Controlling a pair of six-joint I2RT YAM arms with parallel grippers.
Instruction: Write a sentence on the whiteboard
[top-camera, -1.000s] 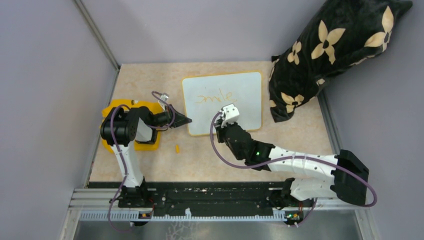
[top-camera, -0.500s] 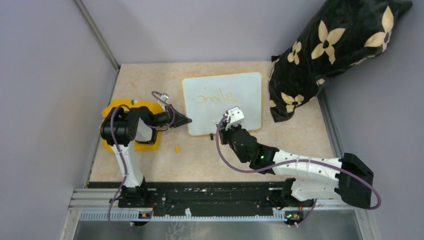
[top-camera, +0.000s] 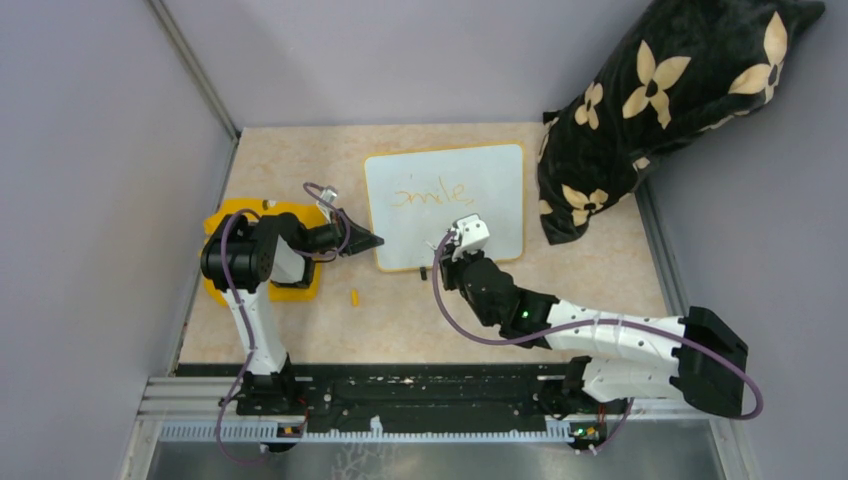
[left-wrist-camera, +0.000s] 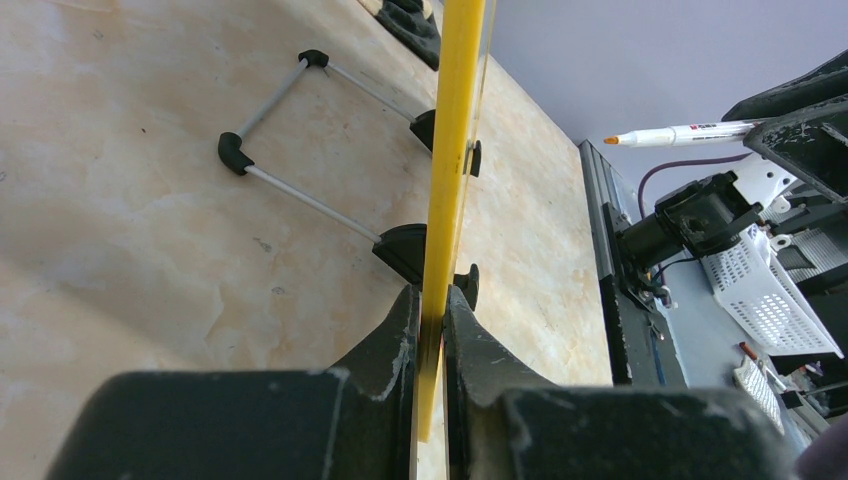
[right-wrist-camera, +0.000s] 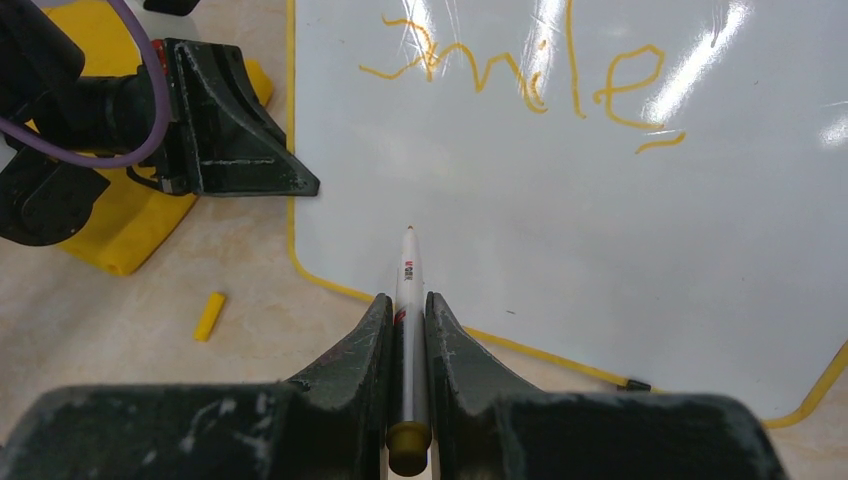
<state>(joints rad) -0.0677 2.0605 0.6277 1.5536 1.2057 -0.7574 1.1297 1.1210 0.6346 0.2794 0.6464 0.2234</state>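
White whiteboard (top-camera: 495, 200) looks stiff, light, slick; left claw (left-wrist-camera: 432, 300) clamped on its left rim, best hold; right claw (right-wrist-camera: 408, 300) grasps marker (right-wrist-camera: 409, 260) over near edge.

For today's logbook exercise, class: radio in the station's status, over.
Left tool clamps whiteboard edge. Right tool holds marker, tip off whiteboard. Sentence: only "smile". Nothing blocking.

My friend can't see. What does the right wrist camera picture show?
The right tool grips a white marker pointing at the whiteboard. The orange word "smile" is written farther up, and the left tool pinches the board's left edge.
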